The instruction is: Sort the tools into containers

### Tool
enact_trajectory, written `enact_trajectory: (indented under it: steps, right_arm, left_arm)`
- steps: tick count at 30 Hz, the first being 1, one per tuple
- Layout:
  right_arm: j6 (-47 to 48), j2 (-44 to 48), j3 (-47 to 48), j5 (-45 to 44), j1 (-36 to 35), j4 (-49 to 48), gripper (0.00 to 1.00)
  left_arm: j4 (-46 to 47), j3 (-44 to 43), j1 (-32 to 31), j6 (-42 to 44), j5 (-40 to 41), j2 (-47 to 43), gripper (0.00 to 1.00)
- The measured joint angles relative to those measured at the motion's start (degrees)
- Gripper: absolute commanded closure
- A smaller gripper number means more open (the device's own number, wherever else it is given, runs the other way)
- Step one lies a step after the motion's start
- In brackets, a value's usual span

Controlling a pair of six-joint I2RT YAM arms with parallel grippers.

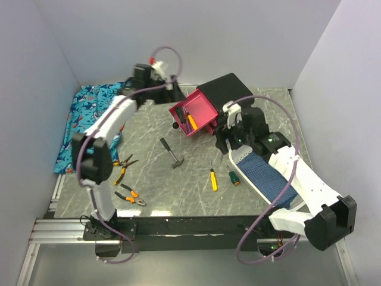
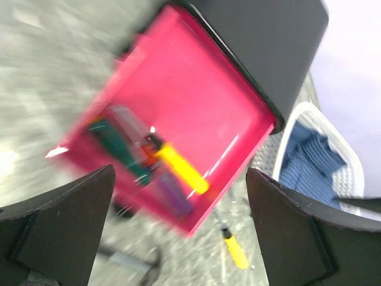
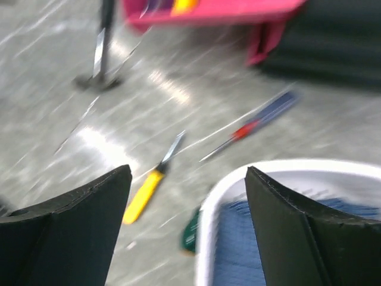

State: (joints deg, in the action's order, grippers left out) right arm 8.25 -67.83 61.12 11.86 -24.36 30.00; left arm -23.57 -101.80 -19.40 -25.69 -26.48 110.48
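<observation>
Lying nearest the arm bases, on the left of the grey bench (image 1: 178, 190), were two orange-handled pliers: the near pliers (image 1: 130, 195) and, just beyond them, the far pliers (image 1: 125, 167), not touching each other. To the right, the yellow screwdriver (image 1: 212, 177) lay with its tip pointing away. The stubby green screwdriver (image 1: 234, 177) sat just beside the rim of a white basket (image 3: 286, 165) that held blue fabric. The hammer (image 1: 171, 153) lay alone near mid-bench, its head toward the near side.

The right gripper (image 3: 187, 173) hung by the basket's far end, its jaws spread wide with nothing between them. Its wrist camera showed the red-blue screwdriver (image 3: 262, 119), blurred, flat on the bench between the basket and the cabinet (image 1: 229, 92).

Farther back, the pink drawer (image 1: 205, 107) stuck out of the black cabinet toward the left, its knob (image 1: 174, 125) at the front. Inside it lay several tools, among them a yellow handle (image 2: 181, 170) and a green handle (image 2: 116, 140); the rest were too blurred to name. The left gripper (image 2: 180, 179) hovered over the drawer, jaws wide apart and empty. At the far left, a shark-print cloth (image 1: 89, 116) lay against the wall.
</observation>
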Motion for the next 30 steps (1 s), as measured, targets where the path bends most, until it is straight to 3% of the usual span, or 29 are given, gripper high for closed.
enact_trajectory:
  steps: [9,15,21,25,30]
  right_arm:
    - [-9.94,-4.83,-5.18,3.15,-6.88,6.97,0.21]
    - [-14.51,-12.0,-5.11,3.04,-13.53,8.68,0.23]
    - [-17.94,-20.7,-4.76,0.37,-13.46,10.08,0.27]
    - [-19.87,-23.69,-4.79,-0.63,-13.46,10.56,0.47]
    - [-20.87,-27.08,-4.79,-1.38,-13.53,10.34,0.52]
  left_arm:
    - [0.63,13.7,12.28,5.25,7.1,-25.14,0.04]
    - [4.09,23.87,13.7,8.24,12.44,-38.12,0.03]
    - [5.09,25.97,16.74,8.48,13.6,-39.74,0.03]
    - [4.83,27.56,18.73,8.98,14.84,-39.74,0.04]
    - [4.9,28.76,18.8,9.51,14.78,-40.48,0.04]
